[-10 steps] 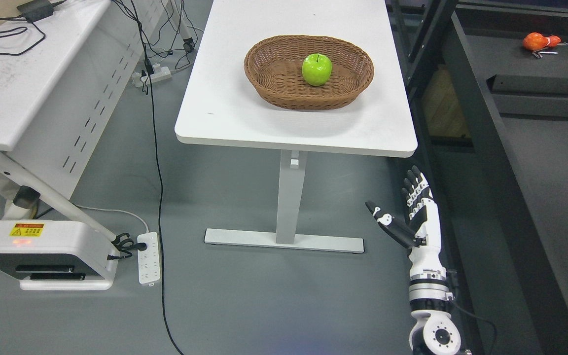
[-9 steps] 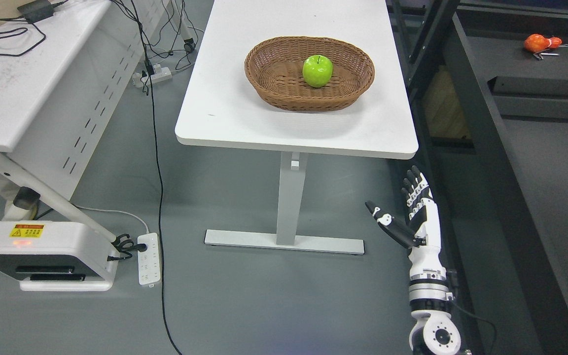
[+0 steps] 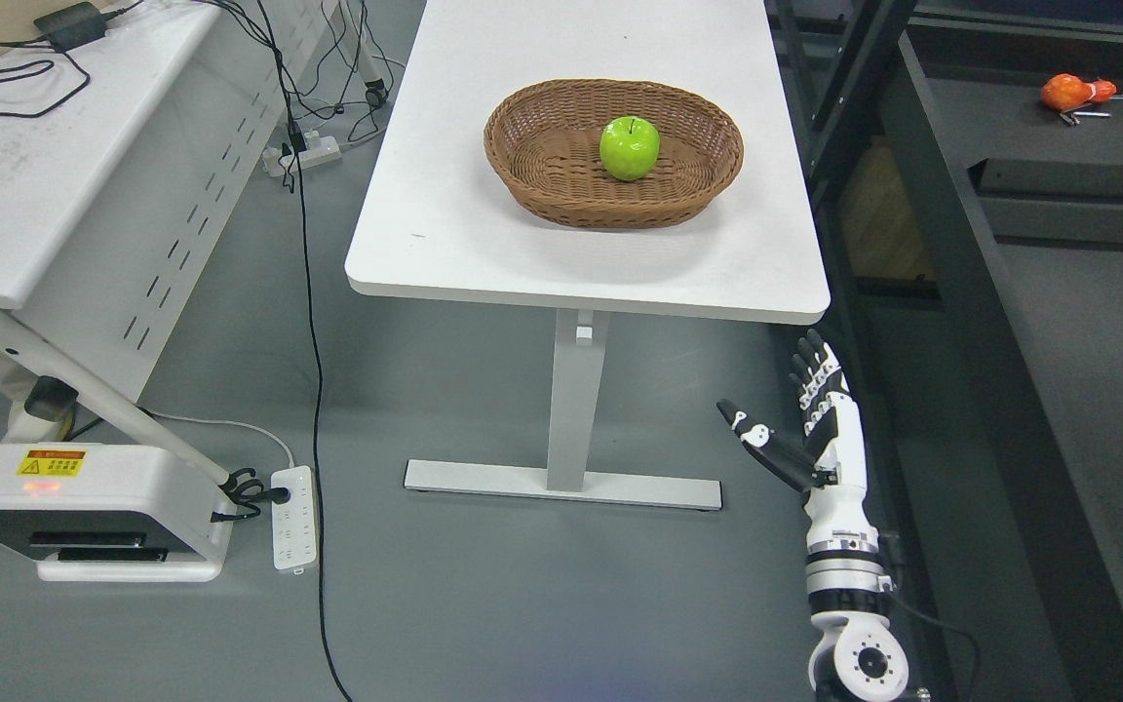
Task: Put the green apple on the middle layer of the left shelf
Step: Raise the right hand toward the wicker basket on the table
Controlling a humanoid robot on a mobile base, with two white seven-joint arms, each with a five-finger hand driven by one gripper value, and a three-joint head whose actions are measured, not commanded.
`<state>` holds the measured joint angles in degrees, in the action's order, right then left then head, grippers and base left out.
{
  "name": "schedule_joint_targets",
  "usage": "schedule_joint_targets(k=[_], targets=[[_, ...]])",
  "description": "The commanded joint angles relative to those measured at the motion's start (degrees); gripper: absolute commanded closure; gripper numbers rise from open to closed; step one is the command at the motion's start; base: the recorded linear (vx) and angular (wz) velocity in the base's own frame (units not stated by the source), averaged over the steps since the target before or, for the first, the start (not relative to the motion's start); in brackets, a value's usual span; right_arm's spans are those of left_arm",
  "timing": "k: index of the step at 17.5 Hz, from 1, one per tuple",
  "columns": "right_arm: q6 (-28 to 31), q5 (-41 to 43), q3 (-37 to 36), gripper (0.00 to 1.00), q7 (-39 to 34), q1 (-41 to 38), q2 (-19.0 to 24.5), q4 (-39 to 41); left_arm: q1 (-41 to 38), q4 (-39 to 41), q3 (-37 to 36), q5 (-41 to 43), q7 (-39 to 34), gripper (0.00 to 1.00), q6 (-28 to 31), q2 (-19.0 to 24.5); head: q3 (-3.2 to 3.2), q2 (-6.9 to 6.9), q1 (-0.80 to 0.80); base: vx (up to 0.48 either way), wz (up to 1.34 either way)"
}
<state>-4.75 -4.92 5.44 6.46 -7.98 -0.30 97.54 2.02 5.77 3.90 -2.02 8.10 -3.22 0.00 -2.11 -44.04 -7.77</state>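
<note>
Camera view shifted slightly, scene unmoved | glossy round green apple (image 3: pixel 630 148) in oval brown wicker basket (image 3: pixel 542 156) | right hand (image 3: pixel 805 429) fingers spread, empty

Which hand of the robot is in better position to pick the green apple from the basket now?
The right, probably. Only the right hand is in view, fingers spread and empty, below the white table's near right corner. The green apple sits in the wicker basket up on that table. The left hand is not visible.

Bright, even overhead light — sharp focus, soft shadows under the table (image 3: pixel 484 263).
</note>
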Motion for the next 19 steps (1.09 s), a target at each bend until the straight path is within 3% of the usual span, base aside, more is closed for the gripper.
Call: schedule_joint_targets(k=[1, 2, 3, 8, 14, 19], targets=[[0.2, -47.8, 0.9, 0.0, 3.5, 5.5, -4.8, -1.2, 0.0, -0.1, -0.1, 0.0, 0.0, 0.0, 0.0, 1.0, 0.0, 0.0, 0.0, 0.0, 0.0], [0.4, -55.9, 0.8, 0.0, 4.2, 6.0, -4.9, -1.1, 0.0, 0.0, 0.1, 0.0, 0.0, 0.0, 0.0, 1.0, 0.0, 0.0, 0.0, -0.015, 0.0], [0.6, -55.9, 0.5, 0.0, 3.9, 6.1, -5.0, -1.0, 0.0, 0.0, 0.1, 0.0, 0.0, 0.0, 0.0, 1.0, 0.0, 0.0, 0.0, -0.015, 0.0], [-3.4, -48.4, 0.2, 0.0, 3.2, 5.7, -5.1, 0.9, 0.0, -0.1, 0.1, 0.0, 0.0, 0.0, 0.0, 1.0, 0.0, 0.0, 0.0, 0.055, 0.0], [-3.4, -43.7, 0.2, 0.0, -5.4, 7.3, -4.2, 1.0, 0.0, 0.0, -0.1, 0.0, 0.0, 0.0, 0.0, 1.0, 0.0, 0.0, 0.0, 0.177, 0.04], [-3.5, -42.0, 0.2, 0.0, -6.9, 8.5, -4.3, 1.0, 0.0, 0.0, -0.1, 0.0, 0.0, 0.0, 0.0, 1.0, 0.0, 0.0, 0.0, 0.236, 0.06]])
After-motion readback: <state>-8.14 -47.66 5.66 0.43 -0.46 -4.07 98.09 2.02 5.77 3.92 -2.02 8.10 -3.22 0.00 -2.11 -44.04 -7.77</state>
